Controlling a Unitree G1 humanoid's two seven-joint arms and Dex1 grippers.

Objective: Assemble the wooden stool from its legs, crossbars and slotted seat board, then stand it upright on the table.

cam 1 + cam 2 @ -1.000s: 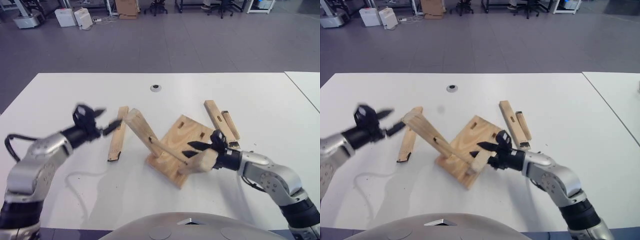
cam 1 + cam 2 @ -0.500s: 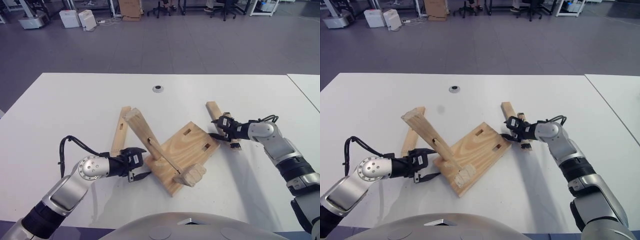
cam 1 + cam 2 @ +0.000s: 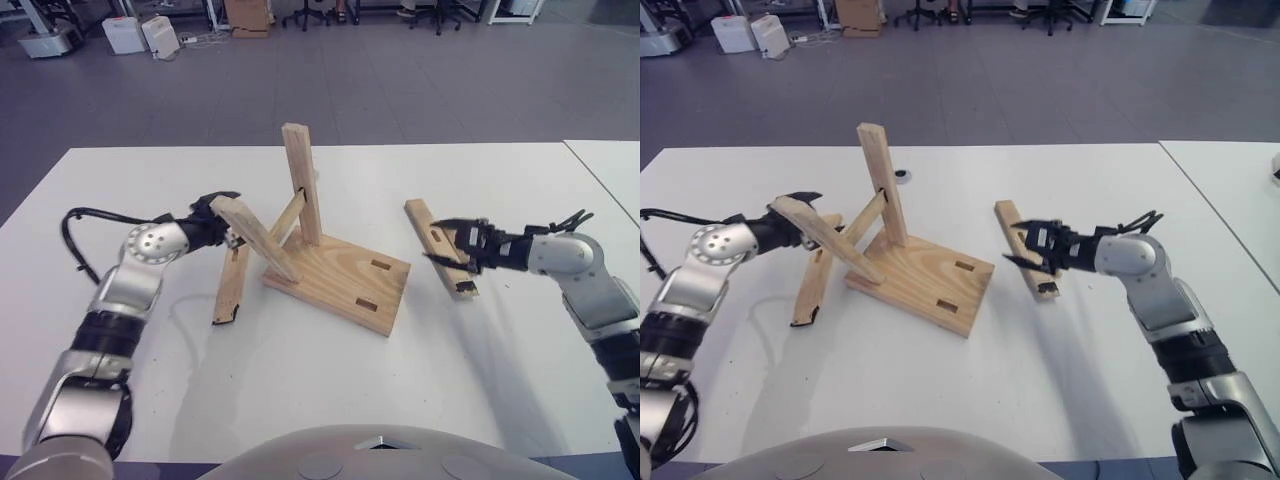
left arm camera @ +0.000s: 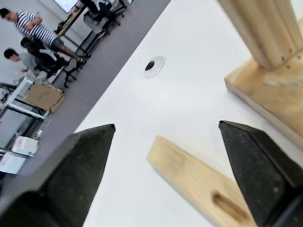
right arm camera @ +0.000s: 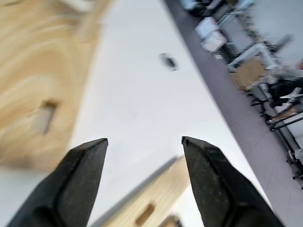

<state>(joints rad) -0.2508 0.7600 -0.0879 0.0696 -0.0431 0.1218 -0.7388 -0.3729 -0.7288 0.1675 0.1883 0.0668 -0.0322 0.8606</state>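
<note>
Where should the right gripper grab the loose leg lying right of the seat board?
Take the leg around mid-length, across its narrow width, coming straight down from above. It lies flat on the table, so only its long side faces are free to pinch; the open right gripper hovers by that stretch.

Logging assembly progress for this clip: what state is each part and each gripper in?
seat board: flat on the table, two slots empty
upright leg: standing in the board
tilted leg: leaning, lower end at the board
crossbar: slanted between those legs
left loose leg: lying flat
right loose leg: lying flat
left gripper: open, empty
right gripper: open, over the right loose leg
</note>
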